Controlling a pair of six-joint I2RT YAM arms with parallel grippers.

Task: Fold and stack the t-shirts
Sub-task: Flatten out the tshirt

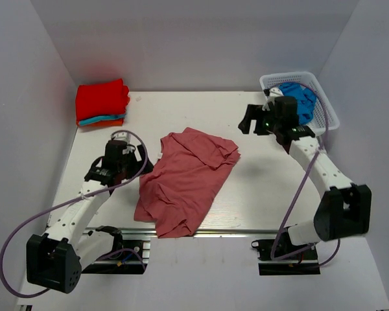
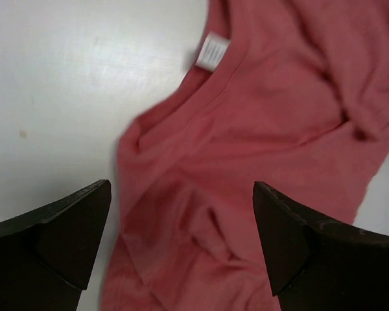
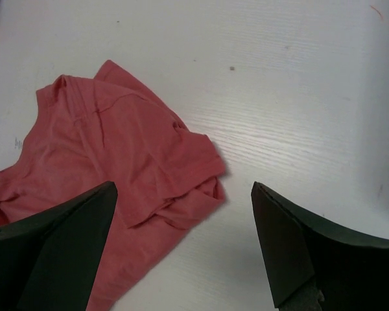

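White wood-grain table (image 1: 259, 188) with a few faint specks, plain pale grey back wall (image 1: 194, 39), matching left wall (image 1: 19, 129) and right wall (image 1: 376, 97) closing in both sides, aluminium rail (image 1: 233, 231) along the table's near edge, soft even light, faint shadows

Robotics lab bench, set up as a closed test cell. White wood-grain table (image 1: 266, 188) w/ plain white panels (image 1: 194, 39) at back & both sides. Two white-and-black robot arms, left arm (image 1: 84, 201) & right arm (image 1: 318, 168), stand on black base plates (image 1: 288, 258) by an aluminium rail (image 1: 246, 231) along the near edge. Purple cables (image 1: 292, 206) loop from bases to wrists. Props are laundry: rose-red t-shirt (image 1: 185, 181) mid-table, folded shirt stack (image 1: 102, 102) far left corner, white lattice basket (image 1: 330, 113) far right.
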